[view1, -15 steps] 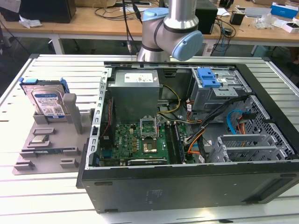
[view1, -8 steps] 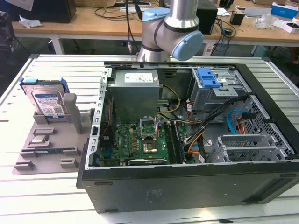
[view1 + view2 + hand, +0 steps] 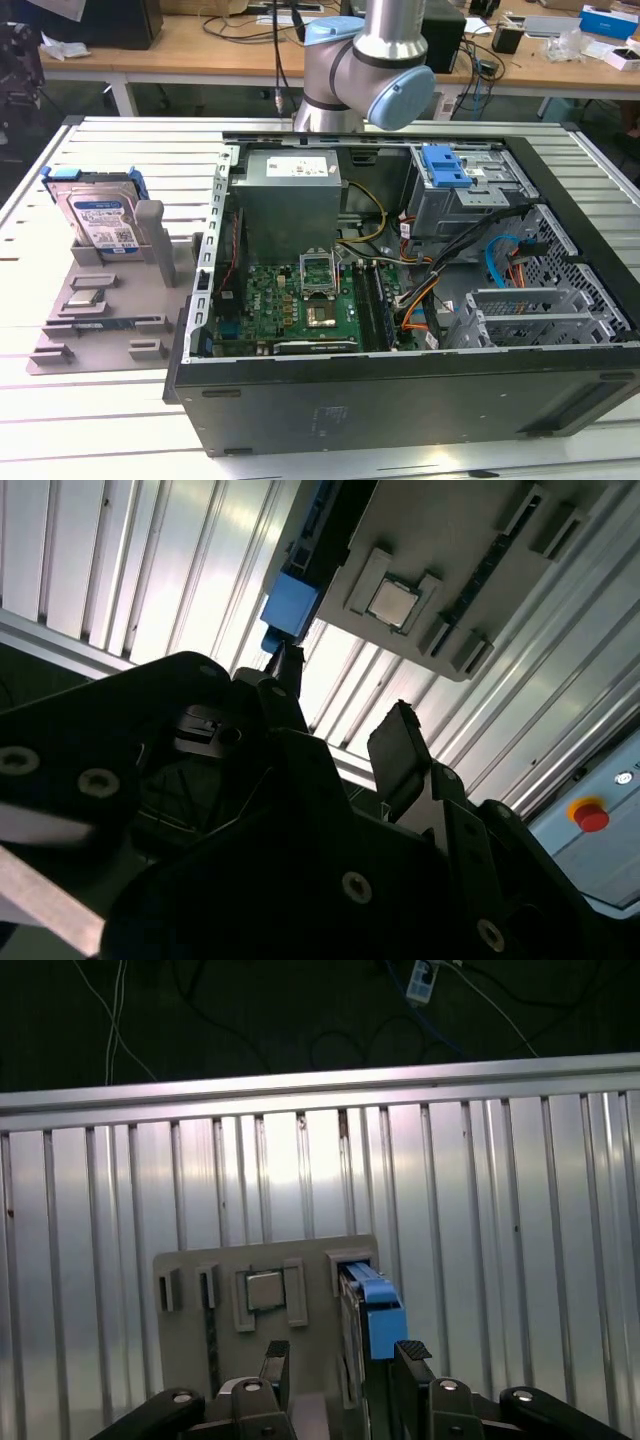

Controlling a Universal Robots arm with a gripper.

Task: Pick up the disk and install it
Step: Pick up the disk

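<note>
The disk stands on edge in a slot of the grey fixture plate at the exterior view's left. It is silver with a blue-and-white label and a blue rail frame. In both wrist views my gripper is open, its two dark fingers apart with nothing between them. It hangs well above the fixture plate, apart from the disk. The disk's blue rail lies just beyond the gap between the fingertips.
An open computer case fills the middle of the ribbed metal table, with a grey power supply box, a drive bay with a blue latch and loose cables. A processor chip sits in the plate. A red stop button is off the table's edge.
</note>
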